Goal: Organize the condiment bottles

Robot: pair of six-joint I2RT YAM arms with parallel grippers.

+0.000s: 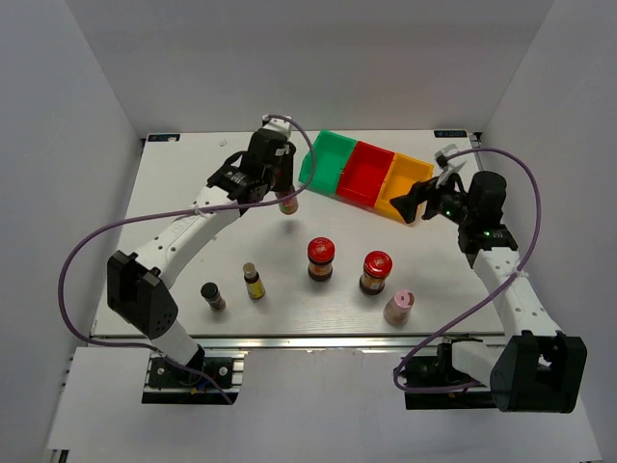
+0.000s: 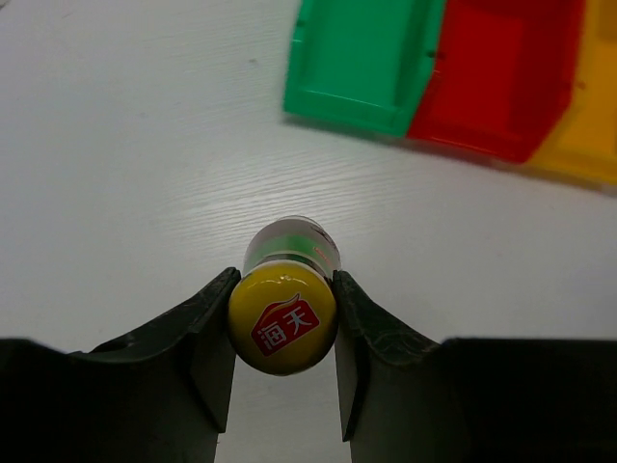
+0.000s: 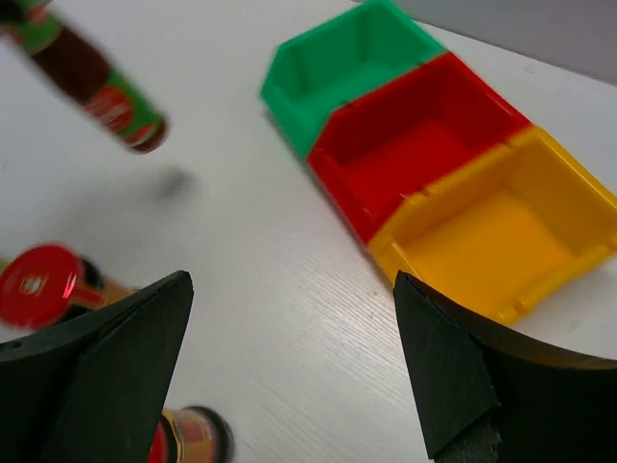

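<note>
My left gripper (image 1: 285, 193) is shut on the yellow cap of a slim dark bottle (image 1: 287, 203) and holds it above the table, left of the green bin (image 1: 328, 161). The left wrist view shows that cap (image 2: 282, 321) pinched between both fingers. On the table in front stand a black-capped shaker (image 1: 212, 295), a second yellow-capped bottle (image 1: 253, 281), two red-lidded jars (image 1: 321, 258) (image 1: 375, 271) and a pink-capped bottle (image 1: 398, 307). My right gripper (image 1: 415, 203) is open and empty beside the yellow bin (image 1: 405, 188). The right wrist view shows the held bottle (image 3: 96, 87) in the air.
The green, red (image 1: 369, 174) and yellow bins stand in a slanted row at the back centre-right, and all look empty. They also show in the left wrist view (image 2: 362, 63) and the right wrist view (image 3: 415, 154). White walls enclose the table.
</note>
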